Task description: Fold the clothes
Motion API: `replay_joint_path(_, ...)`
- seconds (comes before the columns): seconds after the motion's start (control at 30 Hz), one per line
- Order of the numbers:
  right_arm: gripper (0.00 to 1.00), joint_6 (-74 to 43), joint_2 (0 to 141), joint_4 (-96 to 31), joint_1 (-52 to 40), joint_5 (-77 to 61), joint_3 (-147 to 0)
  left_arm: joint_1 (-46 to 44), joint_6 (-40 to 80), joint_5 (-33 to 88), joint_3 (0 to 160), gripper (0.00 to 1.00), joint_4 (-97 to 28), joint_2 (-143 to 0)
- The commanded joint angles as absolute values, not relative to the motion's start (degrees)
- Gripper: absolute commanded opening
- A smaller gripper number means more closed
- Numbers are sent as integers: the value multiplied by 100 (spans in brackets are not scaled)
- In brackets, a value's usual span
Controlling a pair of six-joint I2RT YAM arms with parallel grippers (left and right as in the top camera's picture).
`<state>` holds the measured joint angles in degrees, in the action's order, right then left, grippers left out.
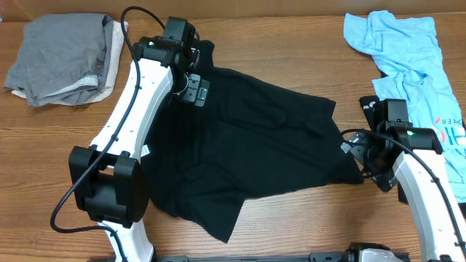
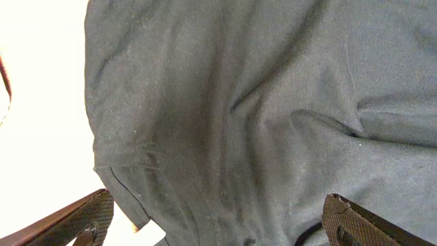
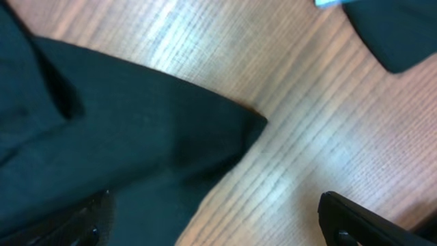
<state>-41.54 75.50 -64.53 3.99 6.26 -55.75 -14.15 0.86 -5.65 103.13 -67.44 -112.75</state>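
Note:
A large black T-shirt [image 1: 247, 145] lies spread and wrinkled across the middle of the wooden table. My left gripper [image 1: 195, 91] is open above the shirt's top left edge, and its wrist view shows the black cloth [image 2: 259, 109] between wide-apart fingers [image 2: 218, 222]. My right gripper [image 1: 358, 156] is open at the shirt's right edge. Its wrist view shows a corner of the black cloth [image 3: 136, 137] on bare wood between the fingers [image 3: 212, 219]. A light-blue garment [image 1: 415, 65] lies crumpled at the right. A grey garment [image 1: 62, 54] sits folded at the top left on an off-white one [image 1: 109, 65].
The wooden table [image 1: 291, 225] shows bare along the front and at the back centre. The left arm's black cable [image 1: 131, 44] loops over the table near the grey pile. The light-blue garment reaches the right edge beside the right arm.

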Motion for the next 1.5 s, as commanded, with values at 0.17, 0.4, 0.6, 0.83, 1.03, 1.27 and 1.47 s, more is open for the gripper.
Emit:
replay_joint_path(0.17,90,-2714,7852,-4399,172,-716,-5555,-1317,-69,-615,10398,100,-6552,-11336)
replay_joint_path(0.4,73,-2716,8807,-3594,-274,-718,-5555,-1317,-69,-596,10398,100,-6484,-11336)
replay_joint_path(0.6,66,-2851,9550,-3105,-346,-690,-5555,-1317,-69,-596,10398,100,-6488,-11336)
replay_joint_path(0.83,59,-2908,9974,-2954,-349,-657,-5555,-1317,-67,-596,10398,100,-6482,-11336)
replay_joint_path(1.03,32,-3048,10001,-2681,-349,-659,-5555,-1317,-67,-596,10398,100,-6438,-11336)
replay_joint_path(1.27,4,-3044,9996,-2248,-349,-674,-5631,-1317,-67,-596,10398,100,-6353,-11336)
replay_joint_path(1.47,4,-3017,9996,-1833,-303,-541,-6318,-1315,-38,-596,10398,100,-6233,-11336)
